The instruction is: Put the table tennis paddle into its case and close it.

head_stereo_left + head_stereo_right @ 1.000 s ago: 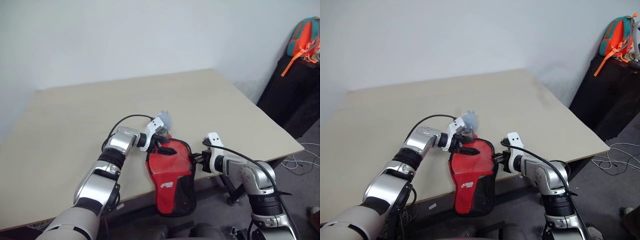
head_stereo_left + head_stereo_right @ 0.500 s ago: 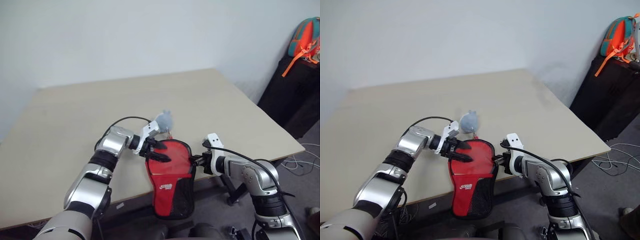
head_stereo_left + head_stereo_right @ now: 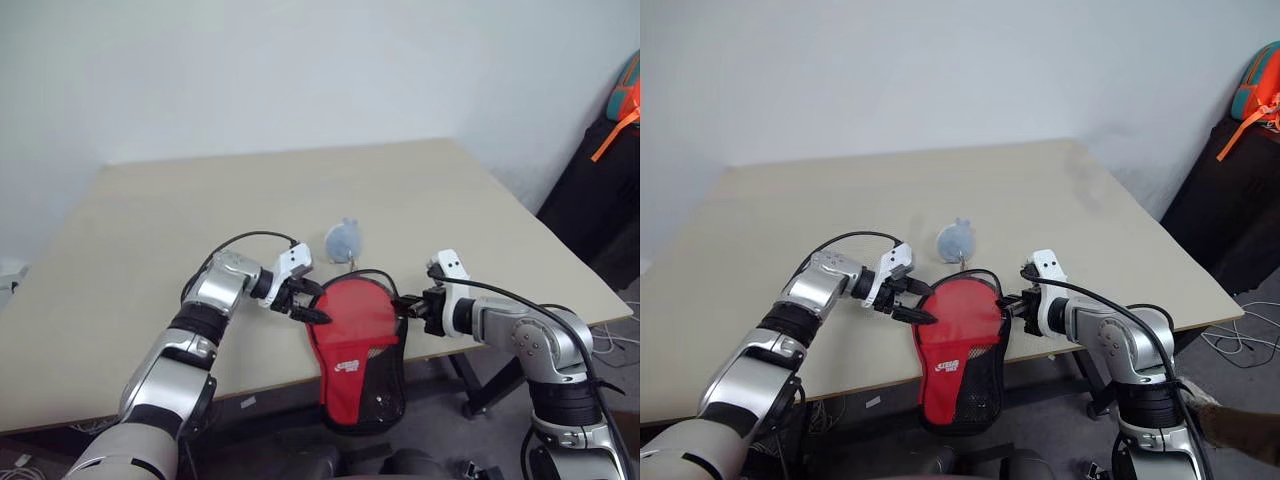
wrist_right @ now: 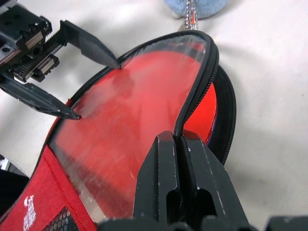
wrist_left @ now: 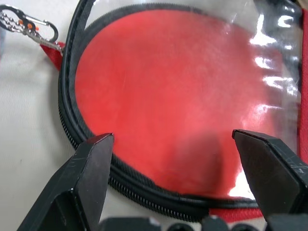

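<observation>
right pincer (image 4: 180,144) pinching case (image 4: 130,130) rim | left pincer (image 4: 94,82) spread at case's left edge

Plush charm at case's far end; far table (image 3: 250,200) bare.

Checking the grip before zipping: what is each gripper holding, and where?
The right gripper pinches the case by its black zip edge; the left gripper is open, holding nothing.

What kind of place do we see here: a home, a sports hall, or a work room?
Most likely a plain work or test room. A large bare beige table stands against a blank white wall, loose cables lie on the grey floor, and an orange and teal backpack sits on a black stand.
</observation>
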